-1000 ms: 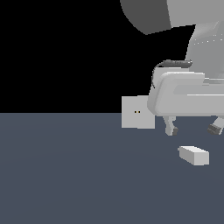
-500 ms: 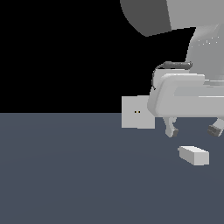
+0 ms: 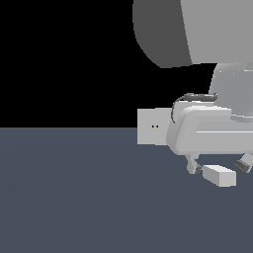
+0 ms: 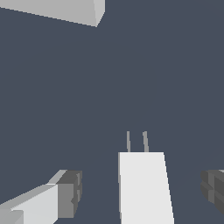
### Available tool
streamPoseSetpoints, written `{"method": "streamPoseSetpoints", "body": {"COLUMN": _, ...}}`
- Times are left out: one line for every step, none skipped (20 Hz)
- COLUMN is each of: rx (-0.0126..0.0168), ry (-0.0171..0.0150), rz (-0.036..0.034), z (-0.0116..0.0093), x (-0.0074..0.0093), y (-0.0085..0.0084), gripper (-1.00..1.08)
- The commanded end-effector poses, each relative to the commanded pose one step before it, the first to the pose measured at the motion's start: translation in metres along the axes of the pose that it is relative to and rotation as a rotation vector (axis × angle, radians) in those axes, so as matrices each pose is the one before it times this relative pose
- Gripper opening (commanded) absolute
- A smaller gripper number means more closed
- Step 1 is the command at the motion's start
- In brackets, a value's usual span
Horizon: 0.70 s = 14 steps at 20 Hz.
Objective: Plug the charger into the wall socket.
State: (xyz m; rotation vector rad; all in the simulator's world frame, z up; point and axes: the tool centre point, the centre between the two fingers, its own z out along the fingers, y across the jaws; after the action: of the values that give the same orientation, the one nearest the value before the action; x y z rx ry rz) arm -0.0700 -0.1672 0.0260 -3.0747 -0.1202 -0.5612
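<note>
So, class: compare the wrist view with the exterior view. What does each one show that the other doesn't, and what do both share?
Only the wrist view shows the two thin prongs on the charger's end, and open floor on both sides of the block between the claw's fingers. Only the exterior view shows the wall socket's two small holes and the arm's big body above. Both show the charger lying on the dark floor with the open claw straddling it, not yet closed.

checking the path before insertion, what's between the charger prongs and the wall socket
Nothing: in the wrist view only bare dark floor lies between the charger and its prongs and the wall socket.
</note>
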Motion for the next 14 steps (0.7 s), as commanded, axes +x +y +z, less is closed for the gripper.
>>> {"method": "streamPoseSetpoints", "body": {"rx": -0.00048, "ry": 0.00048, "rz": -0.00016, "z": 0.00778, "x": -0.00275, "y": 0.00013, "gripper": 1.0}}
{"method": "streamPoseSetpoints", "body": {"rx": 0.0, "ry": 0.0, "rz": 0.0, "z": 0.00206, "x": -0.00068, "y": 0.00002, "gripper": 1.0}}
{"method": "streamPoseSetpoints", "body": {"rx": 0.0, "ry": 0.0, "rz": 0.0, "z": 0.0016, "x": -0.00051, "y": 0.00002, "gripper": 1.0}}
{"method": "streamPoseSetpoints", "body": {"rx": 0.0, "ry": 0.0, "rz": 0.0, "z": 0.00114, "x": -0.00035, "y": 0.00002, "gripper": 1.0}}
{"method": "streamPoseSetpoints", "body": {"rx": 0.0, "ry": 0.0, "rz": 0.0, "z": 0.00069, "x": -0.00021, "y": 0.00001, "gripper": 1.0}}
{"method": "streamPoseSetpoints", "body": {"rx": 0.0, "ry": 0.0, "rz": 0.0, "z": 0.00023, "x": -0.00007, "y": 0.0, "gripper": 1.0}}
{"method": "streamPoseSetpoints", "body": {"rx": 0.0, "ry": 0.0, "rz": 0.0, "z": 0.0, "x": 0.0, "y": 0.0, "gripper": -1.0}}
{"method": "streamPoseSetpoints", "body": {"rx": 0.0, "ry": 0.0, "rz": 0.0, "z": 0.0, "x": 0.0, "y": 0.0, "gripper": -1.0}}
{"method": "streamPoseSetpoints", "body": {"rx": 0.0, "ry": 0.0, "rz": 0.0, "z": 0.0, "x": 0.0, "y": 0.0, "gripper": -1.0}}
{"method": "streamPoseSetpoints", "body": {"rx": 0.0, "ry": 0.0, "rz": 0.0, "z": 0.0, "x": 0.0, "y": 0.0, "gripper": -1.0}}
{"method": "streamPoseSetpoints", "body": {"rx": 0.0, "ry": 0.0, "rz": 0.0, "z": 0.0, "x": 0.0, "y": 0.0, "gripper": -1.0}}
{"method": "streamPoseSetpoints", "body": {"rx": 0.0, "ry": 0.0, "rz": 0.0, "z": 0.0, "x": 0.0, "y": 0.0, "gripper": -1.0}}
{"method": "streamPoseSetpoints", "body": {"rx": 0.0, "ry": 0.0, "rz": 0.0, "z": 0.0, "x": 0.0, "y": 0.0, "gripper": -1.0}}
{"method": "streamPoseSetpoints", "body": {"rx": 0.0, "ry": 0.0, "rz": 0.0, "z": 0.0, "x": 0.0, "y": 0.0, "gripper": -1.0}}
